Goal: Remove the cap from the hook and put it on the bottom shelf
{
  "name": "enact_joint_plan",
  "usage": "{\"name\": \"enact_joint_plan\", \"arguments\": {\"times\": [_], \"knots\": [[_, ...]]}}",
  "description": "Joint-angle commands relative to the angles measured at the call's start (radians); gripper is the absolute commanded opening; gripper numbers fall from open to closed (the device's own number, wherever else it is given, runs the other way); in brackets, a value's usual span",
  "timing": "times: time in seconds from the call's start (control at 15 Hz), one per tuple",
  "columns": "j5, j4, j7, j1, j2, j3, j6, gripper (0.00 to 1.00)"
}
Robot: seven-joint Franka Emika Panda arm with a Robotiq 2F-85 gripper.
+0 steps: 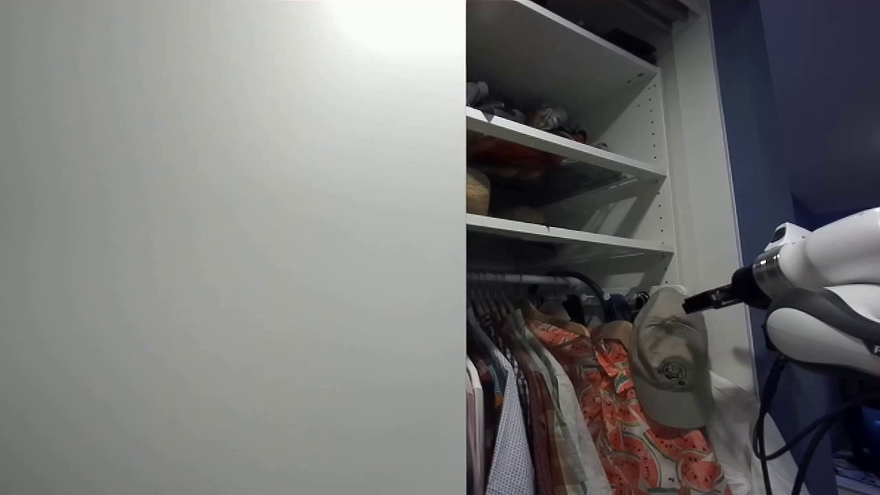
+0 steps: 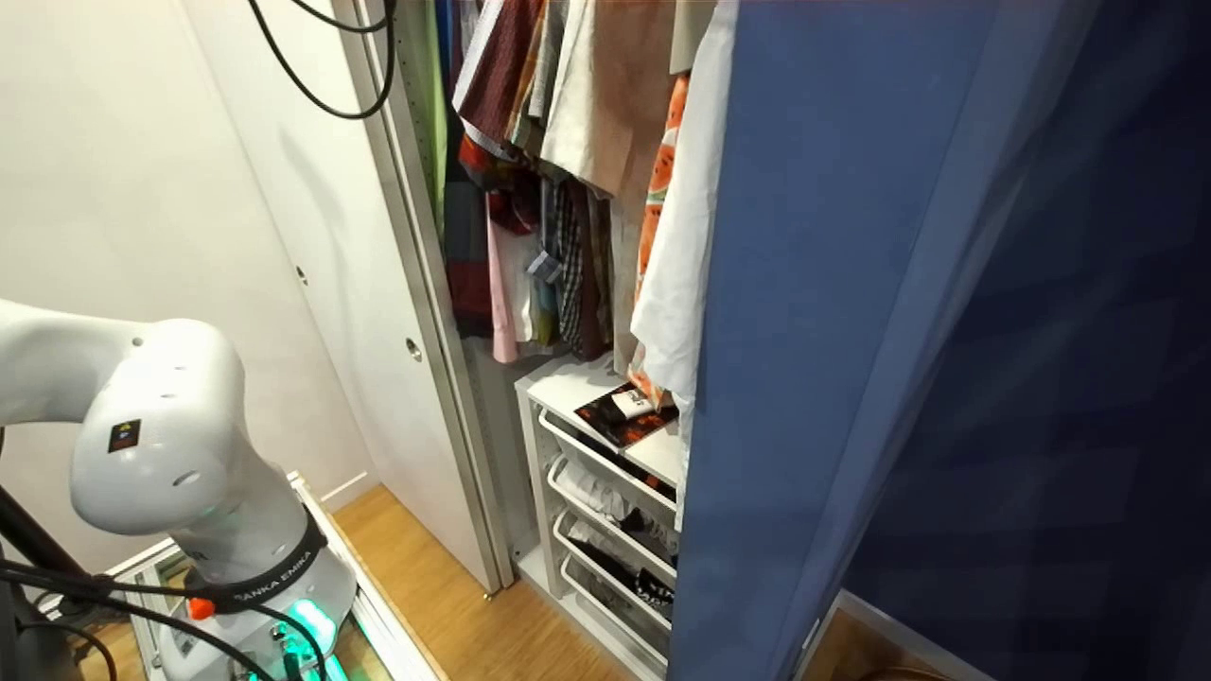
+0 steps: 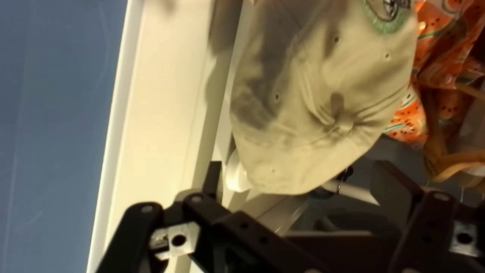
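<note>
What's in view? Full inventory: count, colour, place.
cap: one, khaki, before watermelon-print clothing
hook (likely): one, white, at cap's edge
watermelon-print clothing: count unclear, orange, behind cap
other garments: many, mixed, hanging
shelf boards: three, white, above garments
shelf items: several, mixed, on boards
rail: one, grey, under boards
drawer unit: one, white, below garments
flat item: one, dark, on drawer unit
door: count unclear, white, beside garments
panel: one, blue, beside garments
tool: one, black, open, near cap
arm: one, white, carrying tool
cables: several, black, near arm
</note>
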Motion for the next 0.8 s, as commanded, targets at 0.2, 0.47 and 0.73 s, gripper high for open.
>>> {"name": "enact_joint_plan", "arguments": {"times": [0.2,0.47,0.73], "knots": [[0.087,0.163,0.059,0.05,0.094,-0.065,-0.014,1.0],[0.214,0.191,0.042,0.151,0.132,-0.137,-0.044,1.0],[0.244,0.215,0.072,0.139,0.172,-0.149,-0.13,0.96]]}}
